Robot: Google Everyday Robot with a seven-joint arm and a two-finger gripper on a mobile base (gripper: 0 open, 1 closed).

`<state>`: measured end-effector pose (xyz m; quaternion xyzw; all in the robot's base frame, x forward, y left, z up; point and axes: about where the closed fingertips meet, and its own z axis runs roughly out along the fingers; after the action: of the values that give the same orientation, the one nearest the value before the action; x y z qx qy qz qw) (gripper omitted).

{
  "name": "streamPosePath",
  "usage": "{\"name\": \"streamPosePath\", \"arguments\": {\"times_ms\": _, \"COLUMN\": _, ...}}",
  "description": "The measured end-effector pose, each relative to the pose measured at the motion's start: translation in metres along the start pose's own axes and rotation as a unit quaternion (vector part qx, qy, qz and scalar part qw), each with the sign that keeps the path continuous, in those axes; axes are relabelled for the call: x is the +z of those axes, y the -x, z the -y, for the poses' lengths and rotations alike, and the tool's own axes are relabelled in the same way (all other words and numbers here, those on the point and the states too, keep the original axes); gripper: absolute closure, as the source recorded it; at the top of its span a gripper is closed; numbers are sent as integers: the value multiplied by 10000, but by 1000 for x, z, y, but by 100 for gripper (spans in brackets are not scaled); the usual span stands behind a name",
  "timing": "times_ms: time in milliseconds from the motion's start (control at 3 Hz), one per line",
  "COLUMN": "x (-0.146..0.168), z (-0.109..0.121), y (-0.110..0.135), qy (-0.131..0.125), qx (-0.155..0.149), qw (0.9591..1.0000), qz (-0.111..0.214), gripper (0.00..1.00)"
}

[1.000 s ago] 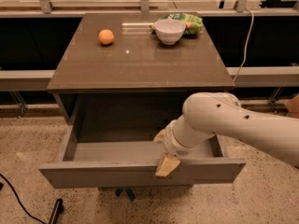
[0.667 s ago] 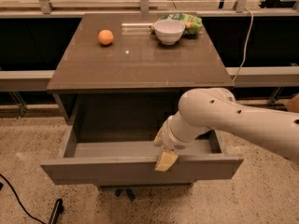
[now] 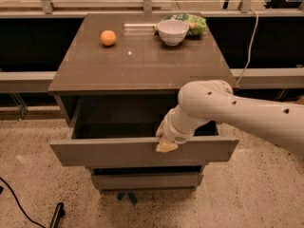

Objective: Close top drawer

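Observation:
The top drawer [image 3: 118, 151] of a grey cabinet stands partly pulled out, its plain flat front panel facing me and its dark inside showing behind. My gripper [image 3: 166, 144] rests at the top edge of that front panel, right of its middle, with a yellowish fingertip over the panel. The white arm reaches in from the right and hides most of the gripper. A lower drawer front [image 3: 147, 180] sits below, nearly flush.
On the brown cabinet top [image 3: 133, 63] lie an orange [image 3: 108, 37], a white bowl [image 3: 173, 31] and a green bag [image 3: 194, 23] behind it. A black cable [image 3: 19, 205] runs over the speckled floor at the lower left. Railings cross the back.
The drawer has slid inward toward the cabinet, and my gripper has moved with its front panel. Less of the drawer's inside shows now.

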<state>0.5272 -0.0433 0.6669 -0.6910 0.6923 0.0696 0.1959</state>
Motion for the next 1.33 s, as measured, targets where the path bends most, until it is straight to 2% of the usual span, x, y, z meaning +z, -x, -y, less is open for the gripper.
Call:
{"name": "streamPosePath", "arguments": {"times_ms": 333, "x": 5, "z": 33, "y": -4, "qy": -98, "qx": 110, "qw": 9999, "qz": -72, "gripper": 56}}
{"name": "streamPosePath", "arguments": {"times_ms": 1000, "x": 9, "z": 79, "y": -11, "qy": -245, "qx": 263, "qw": 9992, "qz": -188, "gripper": 56}}
{"name": "streamPosePath", "arguments": {"times_ms": 1333, "x": 9, "z": 86, "y": -13, "qy": -284, "qx": 291, "qw": 9990, "qz": -197, "gripper": 56}}
